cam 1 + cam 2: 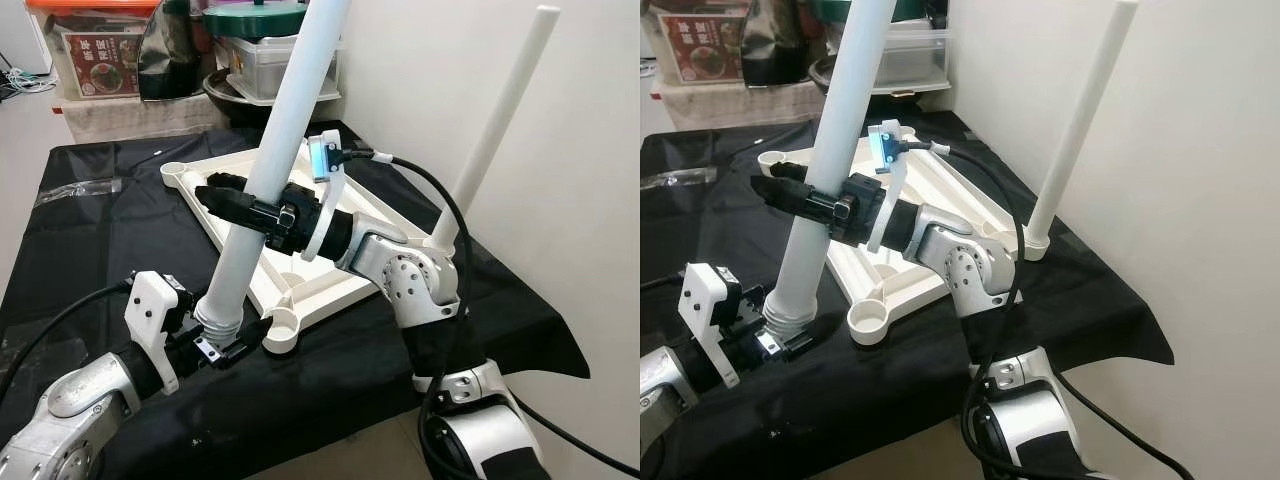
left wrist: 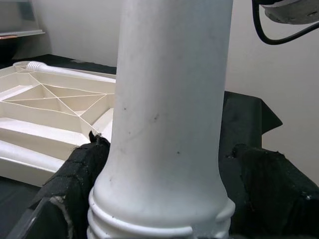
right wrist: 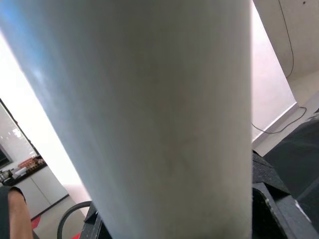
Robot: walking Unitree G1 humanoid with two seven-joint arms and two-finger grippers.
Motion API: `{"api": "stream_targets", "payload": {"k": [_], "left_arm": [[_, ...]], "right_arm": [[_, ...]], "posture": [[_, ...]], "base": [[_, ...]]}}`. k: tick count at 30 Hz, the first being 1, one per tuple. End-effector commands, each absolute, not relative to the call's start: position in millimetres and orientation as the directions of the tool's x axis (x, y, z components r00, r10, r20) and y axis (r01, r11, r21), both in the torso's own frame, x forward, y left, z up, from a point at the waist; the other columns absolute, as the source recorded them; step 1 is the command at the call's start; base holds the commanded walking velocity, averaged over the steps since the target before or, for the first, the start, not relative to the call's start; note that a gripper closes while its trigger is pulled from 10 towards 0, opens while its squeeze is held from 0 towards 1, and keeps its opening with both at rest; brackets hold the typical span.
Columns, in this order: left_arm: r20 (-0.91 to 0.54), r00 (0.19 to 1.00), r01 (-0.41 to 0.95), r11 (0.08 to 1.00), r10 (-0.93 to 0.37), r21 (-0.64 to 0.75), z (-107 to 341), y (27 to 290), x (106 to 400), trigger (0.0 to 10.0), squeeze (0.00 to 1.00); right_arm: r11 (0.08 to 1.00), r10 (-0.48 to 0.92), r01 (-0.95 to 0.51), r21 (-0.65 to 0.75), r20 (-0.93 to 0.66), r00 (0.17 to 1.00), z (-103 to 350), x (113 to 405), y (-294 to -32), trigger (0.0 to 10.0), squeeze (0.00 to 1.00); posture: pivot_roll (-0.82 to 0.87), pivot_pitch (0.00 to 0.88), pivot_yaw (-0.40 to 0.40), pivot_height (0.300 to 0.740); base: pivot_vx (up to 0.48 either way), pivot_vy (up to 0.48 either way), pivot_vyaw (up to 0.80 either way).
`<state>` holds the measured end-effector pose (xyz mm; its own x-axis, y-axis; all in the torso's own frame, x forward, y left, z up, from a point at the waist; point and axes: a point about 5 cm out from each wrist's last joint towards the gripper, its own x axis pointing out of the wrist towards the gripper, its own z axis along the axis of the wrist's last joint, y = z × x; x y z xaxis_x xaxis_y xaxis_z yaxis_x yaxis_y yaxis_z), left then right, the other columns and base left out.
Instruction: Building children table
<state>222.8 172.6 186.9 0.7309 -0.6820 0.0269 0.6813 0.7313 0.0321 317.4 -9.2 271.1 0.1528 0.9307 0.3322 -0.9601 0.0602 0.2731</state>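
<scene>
- The left gripper point(image 1: 225, 345) is open around the ribbed lower end of a long white plastic table leg point(image 1: 262, 170), near the front edge of the table; black padded fingers point(image 2: 75, 184) are seen on either side of the leg in the left wrist view.
- The right gripper point(image 1: 240, 205) is clamped around the same leg higher up, but below its middle (the leg is tilted, its top leaning away toward the wall).
- The leg's threaded end is held just beside the round corner socket point(image 1: 281, 327) of an upturned cream plastic tabletop with ribbed underside point(image 1: 300, 275), apart from the socket.
- The tabletop is laid flat on a table covered by a black cloth point(image 1: 90, 230), toward its right edge.
- A second white leg point(image 1: 495, 125) is stood in the tabletop's right corner socket, close to the wall.
- Storage boxes and pots point(image 1: 255, 55) are stacked beyond the table's far edge.
</scene>
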Motion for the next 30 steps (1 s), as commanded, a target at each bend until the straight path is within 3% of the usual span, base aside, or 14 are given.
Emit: {"api": "stream_targets", "payload": {"k": [1,4,5,12,23,24,25,26,27,30], "left_arm": [[-0.018,0.706,0.708,0.706,-0.708,0.015,179,168,222,10.0,0.0],[-0.017,0.696,0.718,0.696,-0.717,0.02,179,166,222,10.0,0.0],[-0.024,0.695,0.719,0.694,-0.719,0.027,178,165,223,0.0,0.0],[-0.097,0.76,0.65,0.755,-0.643,0.087,168,175,233,0.0,0.0],[-0.103,0.751,0.66,0.742,-0.652,0.118,171,173,232,0.0,0.0],[-0.101,0.754,0.656,0.743,-0.649,0.128,172,173,232,0.0,0.0],[-0.101,0.754,0.656,0.743,-0.649,0.128,172,173,232,0.0,0.0],[-0.101,0.761,0.648,0.748,-0.641,0.143,173,173,233,3.8,0.0],[-0.095,0.779,0.626,0.76,-0.62,0.174,175,175,237,10.0,0.0],[-0.091,0.791,0.61,0.768,-0.605,0.195,176,175,239,10.0,0.0]], "right_arm": [[0.03,0.918,-0.967,0.254,0.376,0.127,280,315,-10,10.0,0.0],[0.01,0.92,-0.968,0.251,0.378,0.107,280,311,-7,10.0,0.0],[0.003,0.92,-0.968,0.252,0.378,0.101,280,309,-6,10.0,0.0],[-0.009,0.924,-0.963,0.271,0.371,0.096,276,305,-2,10.0,0.0],[0.033,0.913,-0.955,0.295,0.379,0.149,278,309,-2,10.0,0.0],[0.049,0.903,-0.949,0.313,0.392,0.176,278,312,-3,10.0,1.0],[0.049,0.903,-0.949,0.313,0.392,0.176,278,312,-3,10.0,1.0],[0.078,0.895,-0.941,0.33,0.392,0.212,277,314,-3,10.0,1.0],[0.135,0.888,-0.926,0.354,0.372,0.271,275,319,-3,10.0,1.0],[0.174,0.882,-0.913,0.368,0.355,0.311,273,321,-2,10.0,1.0]], "posture": [[0.13,0.0,-0.087,0.74],[0.13,0.0,-0.085,0.74],[0.13,0.0,-0.085,0.74],[0.13,0.0,-0.082,0.74],[0.13,0.0,-0.08,0.74],[0.13,0.0,-0.079,0.74],[0.13,0.0,-0.079,0.74],[0.13,0.0,-0.079,0.74],[0.13,0.0,-0.08,0.74],[0.13,0.0,-0.08,0.74]], "base": [[0.0,0.0,0.0],[0.0,0.0,0.0],[0.0,0.0,0.0],[0.0,0.0,0.0],[0.0,0.0,0.0],[0.0,0.0,0.0],[0.0,0.0,0.0],[0.0,0.0,0.0],[0.0,0.0,0.0],[0.0,0.0,0.0]]}}
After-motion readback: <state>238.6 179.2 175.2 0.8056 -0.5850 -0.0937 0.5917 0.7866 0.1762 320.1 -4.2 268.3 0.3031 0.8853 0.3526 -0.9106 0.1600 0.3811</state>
